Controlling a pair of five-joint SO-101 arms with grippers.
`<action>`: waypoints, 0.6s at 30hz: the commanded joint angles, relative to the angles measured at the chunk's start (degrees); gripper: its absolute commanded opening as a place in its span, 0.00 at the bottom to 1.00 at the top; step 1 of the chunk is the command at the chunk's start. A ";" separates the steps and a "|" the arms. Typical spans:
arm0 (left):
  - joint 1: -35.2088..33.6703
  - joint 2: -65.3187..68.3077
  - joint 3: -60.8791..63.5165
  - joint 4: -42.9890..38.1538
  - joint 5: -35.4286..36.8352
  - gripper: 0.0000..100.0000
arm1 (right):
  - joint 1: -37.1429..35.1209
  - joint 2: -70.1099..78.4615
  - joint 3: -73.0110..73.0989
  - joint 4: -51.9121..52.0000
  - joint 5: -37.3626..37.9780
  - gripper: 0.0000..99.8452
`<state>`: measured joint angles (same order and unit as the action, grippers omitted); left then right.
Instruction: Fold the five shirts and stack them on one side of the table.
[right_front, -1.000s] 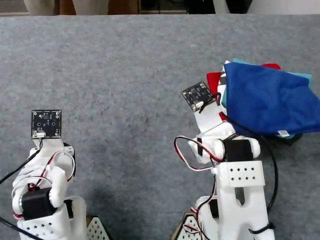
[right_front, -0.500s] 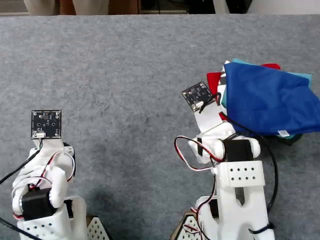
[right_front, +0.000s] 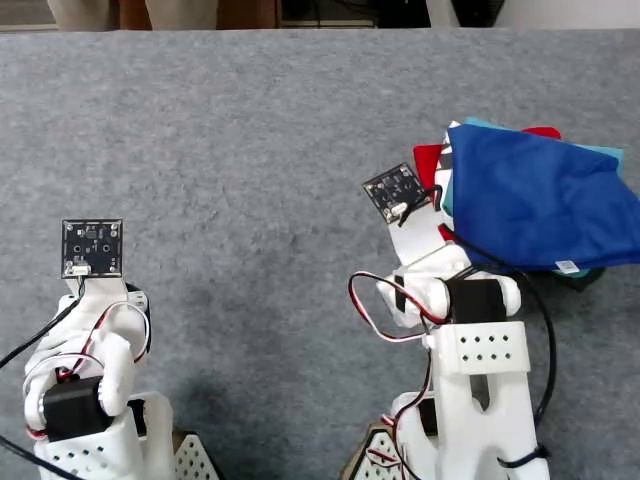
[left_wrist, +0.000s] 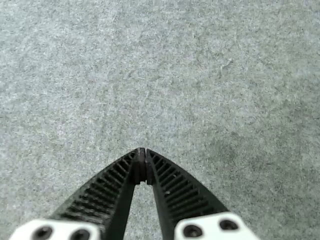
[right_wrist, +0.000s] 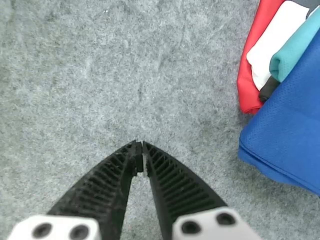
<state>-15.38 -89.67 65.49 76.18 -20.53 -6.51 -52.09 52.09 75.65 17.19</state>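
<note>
A stack of folded shirts sits at the right side of the table, with a blue shirt (right_front: 545, 195) on top and red (right_front: 428, 158), white and teal layers peeking out beneath. In the right wrist view the blue shirt (right_wrist: 285, 135), red shirt (right_wrist: 252, 75), white shirt (right_wrist: 272, 42) and teal shirt (right_wrist: 295, 50) lie beside my right gripper (right_wrist: 139, 159), which is shut and empty over bare felt. My left gripper (left_wrist: 141, 165) is shut too, empty, above bare grey felt. In the high view the left arm (right_front: 90, 300) rests at the lower left, and the right arm (right_front: 440, 290) just left of the stack.
The grey felt table (right_front: 230, 150) stretches open across the left and middle. The arm bases (right_front: 475, 400) stand at the near edge. The table's far edge runs along the top.
</note>
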 joint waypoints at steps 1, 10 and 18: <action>-0.62 -0.13 -1.41 -0.35 -0.35 0.02 | -0.48 -0.92 0.04 -0.53 -0.53 0.00; -0.62 -0.22 -0.09 -0.35 -0.44 0.02 | -0.48 -0.92 0.04 -0.53 -0.53 0.00; -0.62 -0.22 -2.64 -0.35 -0.44 0.02 | -0.48 -0.92 0.13 -0.53 -0.53 0.00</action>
<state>-15.38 -89.76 66.20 76.18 -20.53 -6.51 -52.09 52.09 75.65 17.19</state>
